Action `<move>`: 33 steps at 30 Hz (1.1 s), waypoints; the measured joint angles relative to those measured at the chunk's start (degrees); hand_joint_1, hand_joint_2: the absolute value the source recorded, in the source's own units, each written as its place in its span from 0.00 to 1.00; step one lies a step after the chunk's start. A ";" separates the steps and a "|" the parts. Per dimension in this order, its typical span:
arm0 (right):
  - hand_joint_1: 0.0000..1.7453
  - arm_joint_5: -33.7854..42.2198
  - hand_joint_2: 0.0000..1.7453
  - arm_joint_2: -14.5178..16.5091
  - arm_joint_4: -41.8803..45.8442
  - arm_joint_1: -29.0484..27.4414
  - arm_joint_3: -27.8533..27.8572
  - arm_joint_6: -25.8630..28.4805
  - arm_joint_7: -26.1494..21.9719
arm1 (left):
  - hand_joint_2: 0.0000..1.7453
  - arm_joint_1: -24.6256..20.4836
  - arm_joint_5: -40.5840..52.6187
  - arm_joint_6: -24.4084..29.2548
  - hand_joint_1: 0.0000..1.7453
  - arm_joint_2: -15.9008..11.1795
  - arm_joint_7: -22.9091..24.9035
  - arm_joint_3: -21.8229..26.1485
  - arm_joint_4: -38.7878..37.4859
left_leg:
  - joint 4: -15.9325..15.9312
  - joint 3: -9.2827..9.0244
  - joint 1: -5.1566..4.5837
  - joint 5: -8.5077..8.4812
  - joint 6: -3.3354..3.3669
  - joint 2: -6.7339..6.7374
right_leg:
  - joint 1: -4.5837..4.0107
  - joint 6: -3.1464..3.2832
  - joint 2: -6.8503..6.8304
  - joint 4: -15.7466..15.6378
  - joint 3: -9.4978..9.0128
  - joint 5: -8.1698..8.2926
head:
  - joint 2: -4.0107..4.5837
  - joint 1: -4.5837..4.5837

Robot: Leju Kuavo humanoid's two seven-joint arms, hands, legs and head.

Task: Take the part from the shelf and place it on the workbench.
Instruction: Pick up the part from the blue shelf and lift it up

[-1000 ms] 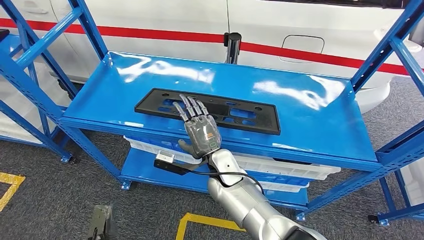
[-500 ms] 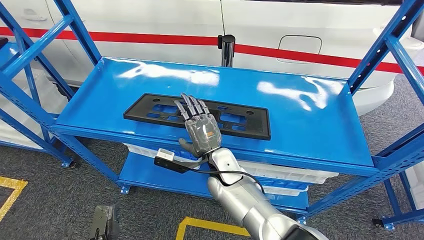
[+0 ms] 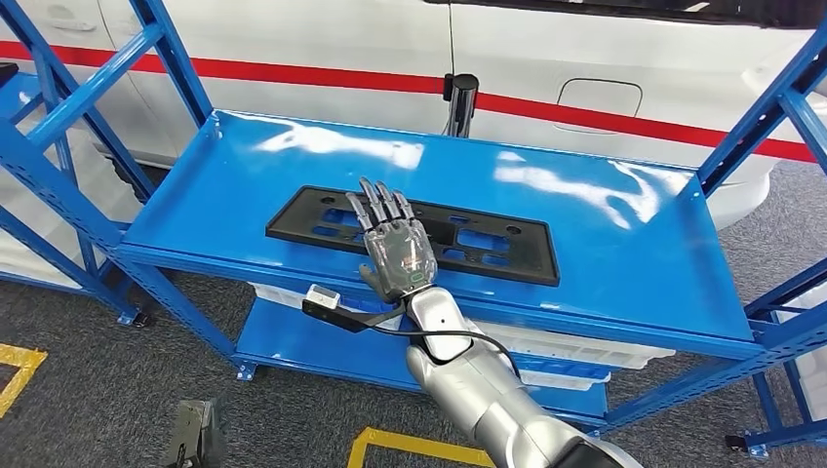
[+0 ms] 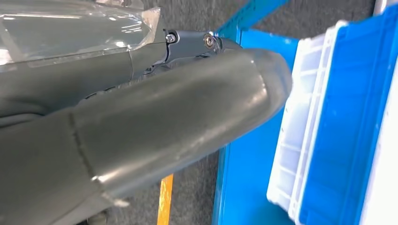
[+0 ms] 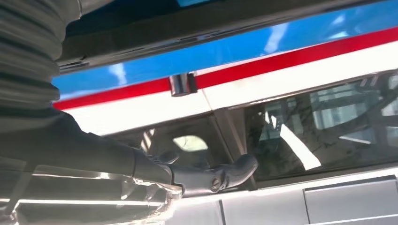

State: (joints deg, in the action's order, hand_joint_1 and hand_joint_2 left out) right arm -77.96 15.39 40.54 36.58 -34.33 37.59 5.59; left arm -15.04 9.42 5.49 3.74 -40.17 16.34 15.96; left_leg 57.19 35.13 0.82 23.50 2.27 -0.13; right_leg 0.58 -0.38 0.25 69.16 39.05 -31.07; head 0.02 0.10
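My view has swung slightly, yet the right hand (image 3: 398, 255) still hovers, fingers spread and gripping nothing, above the black part (image 3: 507, 246) mid-frame on the blue shelf (image 3: 624, 244); no lift yet.

We cannot see the part (image 3: 414, 232) whole — the hand (image 3: 397, 255) covers its middle, near the shelf's (image 3: 605, 244) front edge.

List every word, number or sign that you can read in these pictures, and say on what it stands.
No text can be read.
The black part, the blue shelf and the white car with its red stripe carry no visible lettering.
A small green mark on the back of the right hand is too small to read.
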 joint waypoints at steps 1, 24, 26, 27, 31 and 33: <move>0.00 -0.66 1.00 -0.14 -0.32 -0.01 0.05 -0.20 0.78 | 0.00 0.02 0.09 0.01 0.00 -0.02 0.00 0.10 -0.01 | 0.01 -0.02 -0.11 0.06 0.14 -0.05 | 0.01 0.07 0.00 3.32 2.02 -0.88 | 0.00 -0.01; 0.00 -11.95 1.00 -0.03 -10.11 5.69 0.34 -10.44 22.22 | 0.00 0.14 0.18 0.58 0.00 0.39 0.01 1.36 0.50 | 0.54 0.27 0.84 0.23 -3.04 -0.07 | -0.55 0.95 0.26 -11.64 -5.56 5.40 | 0.00 0.19; 0.01 -11.99 1.00 -0.29 -11.10 6.46 -0.09 -11.62 23.23 | 0.00 0.20 0.12 0.92 0.00 0.69 0.01 1.36 1.23 | 0.47 0.06 0.58 0.20 -2.71 -0.12 | -0.66 1.21 0.26 -11.65 -5.40 5.10 | 0.00 -0.03; 0.17 -12.00 1.00 -0.41 -11.54 6.76 -0.20 -11.98 23.40 | 0.00 0.20 0.10 1.04 0.00 0.83 0.01 1.37 1.61 | 0.48 -0.02 0.35 0.26 -2.60 -0.13 | -0.68 1.27 0.25 -11.70 -5.46 5.06 | 0.01 -0.09; 0.94 -11.99 1.00 -0.64 -12.86 7.42 -0.39 -13.13 23.27 | 0.00 0.21 0.03 1.55 0.00 0.93 0.00 1.38 2.44 | 0.53 -0.18 -0.51 0.36 -1.74 -0.15 | -0.51 0.06 0.24 -11.86 -6.06 5.25 | 0.01 -0.15; 0.99 -11.98 1.00 -0.67 -13.34 7.48 -0.38 -13.68 22.62 | 0.00 0.20 -0.20 2.04 0.00 1.01 0.00 1.38 2.54 | 0.56 -0.17 -0.68 0.35 -1.52 -0.14 | -0.42 -0.15 0.24 -11.92 -6.34 5.34 | 0.01 -0.14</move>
State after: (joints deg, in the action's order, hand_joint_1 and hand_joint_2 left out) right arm -89.95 14.73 27.20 44.06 -34.71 23.91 28.21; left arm -14.84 9.22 7.53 4.74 -40.17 17.73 18.49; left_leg 57.75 34.96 0.15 23.85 0.75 -0.28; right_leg 0.16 -0.52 0.49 57.24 32.72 -25.73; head 0.02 -0.04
